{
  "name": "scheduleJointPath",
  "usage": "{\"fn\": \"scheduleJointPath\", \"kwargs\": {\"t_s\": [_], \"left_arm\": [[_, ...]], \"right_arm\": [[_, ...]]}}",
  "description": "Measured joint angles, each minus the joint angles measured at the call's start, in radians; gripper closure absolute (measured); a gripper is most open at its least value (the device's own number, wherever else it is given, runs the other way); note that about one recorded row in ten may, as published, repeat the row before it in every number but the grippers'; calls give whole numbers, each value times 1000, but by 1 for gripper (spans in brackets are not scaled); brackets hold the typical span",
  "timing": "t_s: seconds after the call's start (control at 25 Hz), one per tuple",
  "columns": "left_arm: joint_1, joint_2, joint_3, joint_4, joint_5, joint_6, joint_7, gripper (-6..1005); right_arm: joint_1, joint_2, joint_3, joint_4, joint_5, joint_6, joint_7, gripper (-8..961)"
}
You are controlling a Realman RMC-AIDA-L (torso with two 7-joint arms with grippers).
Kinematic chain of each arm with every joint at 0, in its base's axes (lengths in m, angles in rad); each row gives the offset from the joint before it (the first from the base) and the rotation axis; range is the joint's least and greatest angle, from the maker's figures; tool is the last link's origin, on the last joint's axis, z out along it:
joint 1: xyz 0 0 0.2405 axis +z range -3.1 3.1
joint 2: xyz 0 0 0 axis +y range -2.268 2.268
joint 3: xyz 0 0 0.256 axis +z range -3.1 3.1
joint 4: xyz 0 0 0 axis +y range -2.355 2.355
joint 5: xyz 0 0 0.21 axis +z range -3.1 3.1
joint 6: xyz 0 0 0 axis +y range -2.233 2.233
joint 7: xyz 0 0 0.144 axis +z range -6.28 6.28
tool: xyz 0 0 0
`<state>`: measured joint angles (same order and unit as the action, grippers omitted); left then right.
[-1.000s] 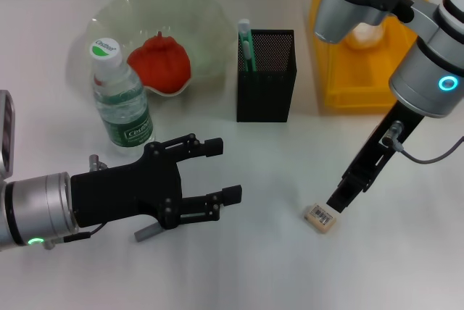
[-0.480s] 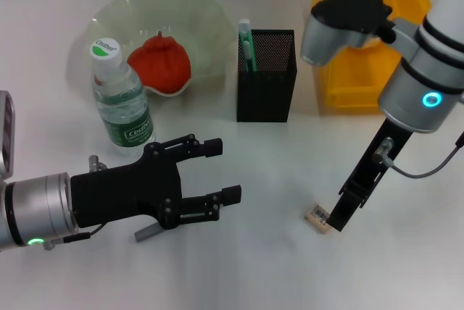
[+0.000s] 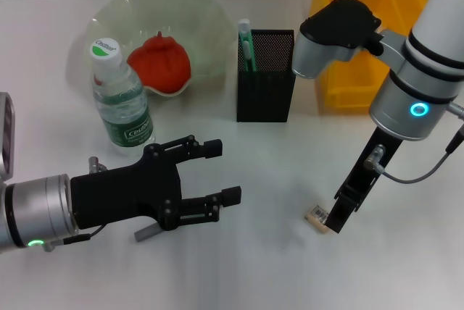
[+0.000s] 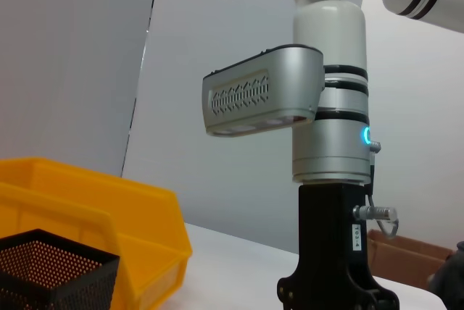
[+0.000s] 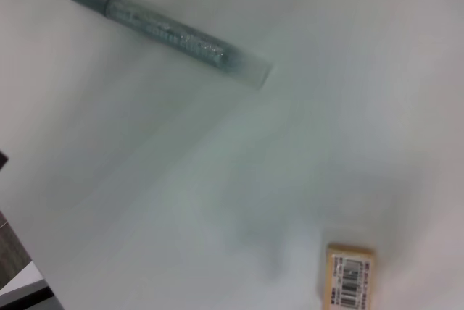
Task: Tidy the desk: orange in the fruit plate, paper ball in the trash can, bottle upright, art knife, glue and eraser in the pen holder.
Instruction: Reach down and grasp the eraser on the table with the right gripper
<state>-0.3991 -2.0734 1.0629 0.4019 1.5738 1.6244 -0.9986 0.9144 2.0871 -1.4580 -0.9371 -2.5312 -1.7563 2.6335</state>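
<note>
We see the right tool (image 3: 339,219) down at the eraser (image 3: 317,217) on the white counter (image 3: 275,274), touching its side, though we cannot tell how its fingers stand. Our left tool (image 3: 214,179) hovers spread apart above a grey glue stick (image 3: 147,232).

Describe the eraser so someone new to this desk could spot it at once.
Start at the yellow trash can at the back right, then come forward across the bare white desk to the right gripper. The eraser lies at its tip: a tiny beige block with a barcode label, the smallest item here.
</note>
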Motion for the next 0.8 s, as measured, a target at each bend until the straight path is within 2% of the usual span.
{"fn": "scheduleJointPath", "kwargs": {"t_s": [0.32,0.8], "left_arm": [[-7,-1,0,-13,0,0,0,208],[-6,-1,0,-13,0,-1,2,208]], "right_arm": [[3,2,-8,23,10,20,0,486],[8,3,-72,51,32,86,8,489]]}}
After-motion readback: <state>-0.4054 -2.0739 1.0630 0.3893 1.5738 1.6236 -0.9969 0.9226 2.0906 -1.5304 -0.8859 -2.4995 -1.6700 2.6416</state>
